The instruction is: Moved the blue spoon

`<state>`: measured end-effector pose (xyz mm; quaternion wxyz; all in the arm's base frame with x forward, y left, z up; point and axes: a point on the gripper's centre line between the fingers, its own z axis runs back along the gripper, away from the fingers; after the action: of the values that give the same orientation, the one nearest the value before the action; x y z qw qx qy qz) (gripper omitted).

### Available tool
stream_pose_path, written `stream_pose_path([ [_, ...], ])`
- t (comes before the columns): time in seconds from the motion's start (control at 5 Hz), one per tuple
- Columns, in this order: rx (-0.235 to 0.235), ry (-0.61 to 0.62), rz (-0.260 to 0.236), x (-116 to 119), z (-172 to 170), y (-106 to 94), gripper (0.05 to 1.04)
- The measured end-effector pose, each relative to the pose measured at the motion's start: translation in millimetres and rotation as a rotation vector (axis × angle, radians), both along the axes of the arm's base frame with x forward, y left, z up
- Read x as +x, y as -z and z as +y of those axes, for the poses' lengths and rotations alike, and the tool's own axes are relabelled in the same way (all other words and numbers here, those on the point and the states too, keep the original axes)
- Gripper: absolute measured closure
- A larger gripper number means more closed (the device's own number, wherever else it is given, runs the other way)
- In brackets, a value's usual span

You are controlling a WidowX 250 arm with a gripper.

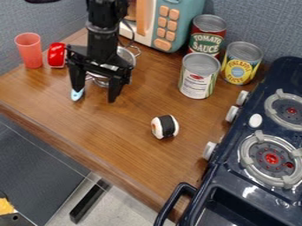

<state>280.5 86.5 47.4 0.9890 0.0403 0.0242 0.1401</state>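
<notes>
The wood-grained tabletop [118,145] has its front edge slanting from the left down to the dark stove [231,174]. Left to right: the red cup [29,50] stands beside a red object [56,55]; the blue spoon [77,94] lies at one fingertip of the spread pincer [94,93], wood stretching from there to the sushi roll [165,127], then cans [198,79]. Grey-blue panels [254,22] rise behind.

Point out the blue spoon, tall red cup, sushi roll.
Blue spoon [77,94]: camera view, on its visible light-blue end.
Tall red cup [30,52]: camera view, on its side wall.
Sushi roll [168,126]: camera view, on the black band.
</notes>
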Motion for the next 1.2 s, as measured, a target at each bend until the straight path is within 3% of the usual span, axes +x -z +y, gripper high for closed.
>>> stream_pose_path([
  [0.4, 0.001, -0.076, 0.041, -6, 33, 14.0, 0.083],
  [0.8, -0.016, -0.14, 0.008, 0, 63, 9.2, 0.083],
  [1.2, -0.011, -0.134, -0.003, 3, 62, 17.6, 0.083],
])
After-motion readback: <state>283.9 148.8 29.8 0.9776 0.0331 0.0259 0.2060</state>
